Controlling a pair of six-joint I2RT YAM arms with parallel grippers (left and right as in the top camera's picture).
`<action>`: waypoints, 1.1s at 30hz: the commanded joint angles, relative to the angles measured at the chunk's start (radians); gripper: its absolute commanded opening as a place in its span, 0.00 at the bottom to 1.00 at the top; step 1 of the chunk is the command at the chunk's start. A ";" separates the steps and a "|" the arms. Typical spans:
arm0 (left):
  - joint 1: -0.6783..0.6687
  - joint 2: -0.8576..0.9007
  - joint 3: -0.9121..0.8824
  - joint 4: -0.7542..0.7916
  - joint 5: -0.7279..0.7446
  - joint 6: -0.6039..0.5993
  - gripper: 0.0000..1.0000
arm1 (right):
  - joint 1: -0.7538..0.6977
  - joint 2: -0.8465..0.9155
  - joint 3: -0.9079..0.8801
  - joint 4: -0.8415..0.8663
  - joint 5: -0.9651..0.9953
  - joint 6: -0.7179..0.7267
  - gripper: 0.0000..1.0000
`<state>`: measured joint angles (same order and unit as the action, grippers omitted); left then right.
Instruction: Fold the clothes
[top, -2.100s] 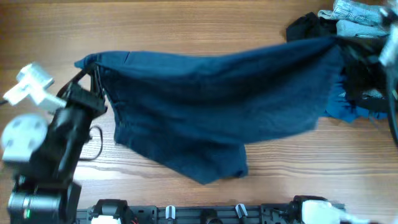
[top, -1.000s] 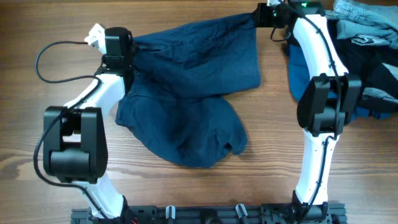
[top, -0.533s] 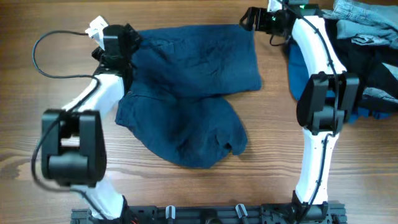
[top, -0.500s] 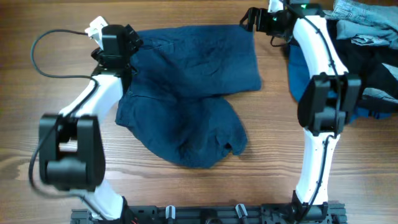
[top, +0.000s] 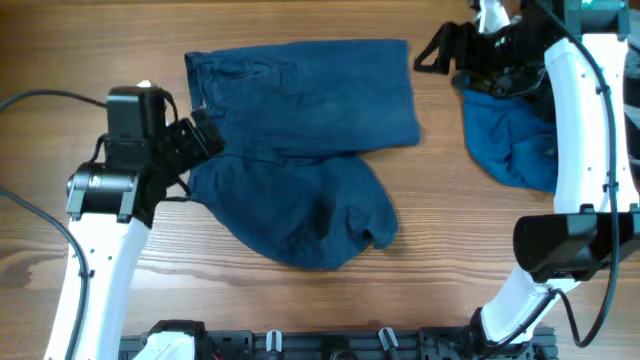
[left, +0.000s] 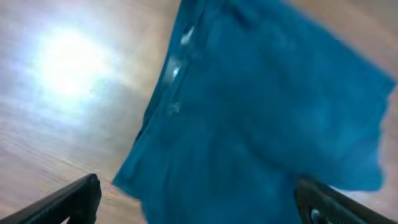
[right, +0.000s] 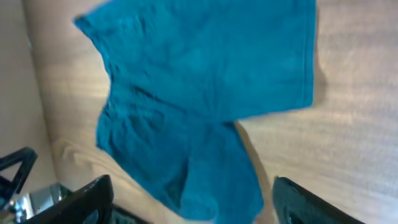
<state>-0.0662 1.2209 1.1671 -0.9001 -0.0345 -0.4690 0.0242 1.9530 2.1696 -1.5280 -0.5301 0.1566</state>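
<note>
The dark navy shorts (top: 300, 100) lie on the wooden table, waistband at the left and one leg spread flat. The other leg (top: 310, 215) is bunched toward the front. My left gripper (top: 208, 142) hovers open over the shorts' left edge, holding nothing. In the left wrist view the shorts (left: 261, 112) fill the gap between my spread fingers (left: 71, 200), buttons showing on the fly. My right gripper (top: 428, 52) is open and empty just off the shorts' far right corner. The right wrist view looks down on the whole shorts (right: 205, 93). A mid-blue piece (top: 510, 140) lies at the right.
The mid-blue piece lies partly under the right arm (top: 585, 150). A black cable (top: 40, 98) loops over the table at the left. The arms' base rail (top: 330, 345) runs along the front edge.
Both grippers have let go of the shorts' far corners and pulled away. The left has come forward, the right has moved down and left. The shorts now lie flat.
</note>
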 joint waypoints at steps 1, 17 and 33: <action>0.004 0.086 -0.025 -0.063 0.011 -0.061 0.96 | 0.066 0.015 -0.063 -0.019 0.040 -0.023 0.79; 0.003 0.547 -0.025 -0.175 0.014 -0.116 0.10 | 0.112 -0.142 -0.168 -0.029 0.140 0.004 0.76; 0.014 0.687 -0.025 -0.025 -0.067 -0.150 0.04 | 0.114 -0.260 -0.368 0.035 0.127 0.093 0.70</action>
<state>-0.0589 1.8984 1.1492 -0.9661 -0.0776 -0.5968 0.1356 1.8107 1.8576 -1.5467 -0.4149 0.2127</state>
